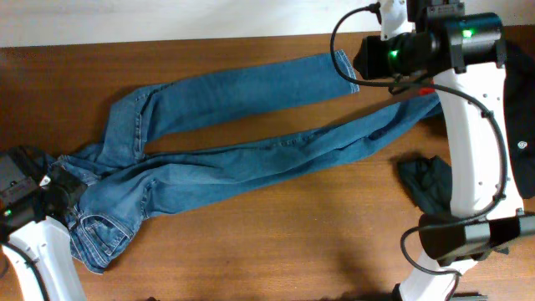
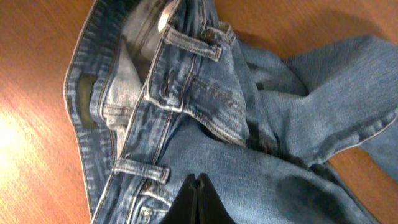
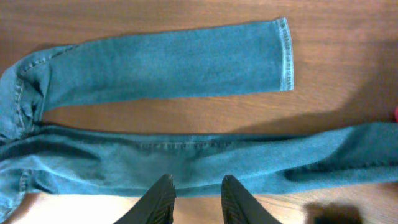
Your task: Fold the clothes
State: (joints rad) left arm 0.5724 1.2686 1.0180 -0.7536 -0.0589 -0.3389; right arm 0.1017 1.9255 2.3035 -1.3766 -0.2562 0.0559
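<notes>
The clothes are a pair of blue jeans (image 1: pixel 251 159) lying flat across the wooden table, with the waist at the left and both legs running right. The upper leg's hem (image 3: pixel 283 53) lies free; the lower leg (image 3: pixel 205 162) passes under my right arm. My left gripper (image 2: pixel 198 182) is shut, its tips together over the denim just below the waistband (image 2: pixel 155 93) and belt loops, with no fabric seen between them. My right gripper (image 3: pixel 197 183) is open and well above the lower leg's near edge, holding nothing.
A dark crumpled garment (image 1: pixel 428 184) lies at the right beside the right arm's base. A small red thing (image 1: pixel 425 89) shows by the lower leg's end. Bare wood (image 1: pixel 276 234) runs along the table's front.
</notes>
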